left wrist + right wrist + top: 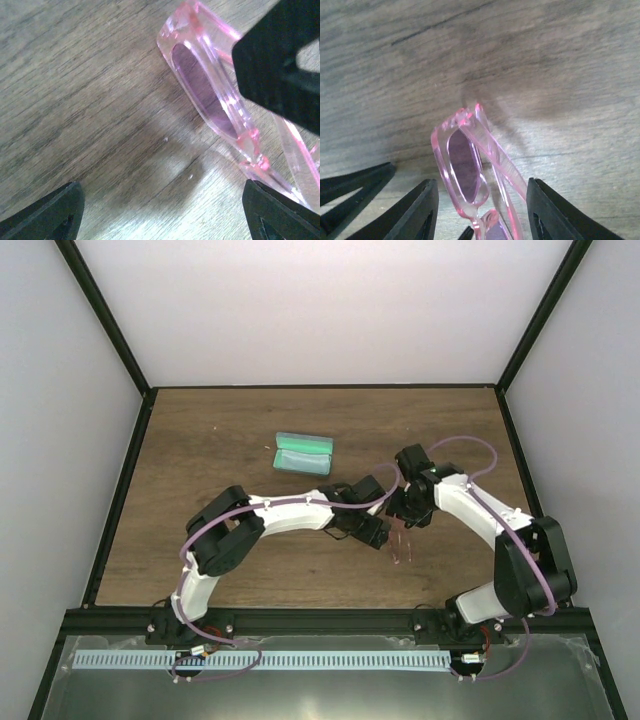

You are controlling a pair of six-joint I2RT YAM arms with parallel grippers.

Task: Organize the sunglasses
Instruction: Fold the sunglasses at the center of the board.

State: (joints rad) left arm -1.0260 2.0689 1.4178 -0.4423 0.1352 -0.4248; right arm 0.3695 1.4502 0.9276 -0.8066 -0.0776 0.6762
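Sunglasses [402,548]: on the wooden table [200,460], right of centre, between my grippers.
Long axis: near–far, one lens end pointing far.
Right gripper [480,186]: fingers wide, straddling the frame.
Left gripper [162,187]: wide, empty, just left of the frame.
Risk: I judge an off-centre pinch could skid or twist the thin frame, and the crowded grippers could collide.

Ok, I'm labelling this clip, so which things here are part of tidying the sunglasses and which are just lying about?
In the job:
pink sunglasses
right fingers, either side of them
left fingers, open, close by

Lying about:
open case with green inside, untouched further back, though probably where the glasses end up
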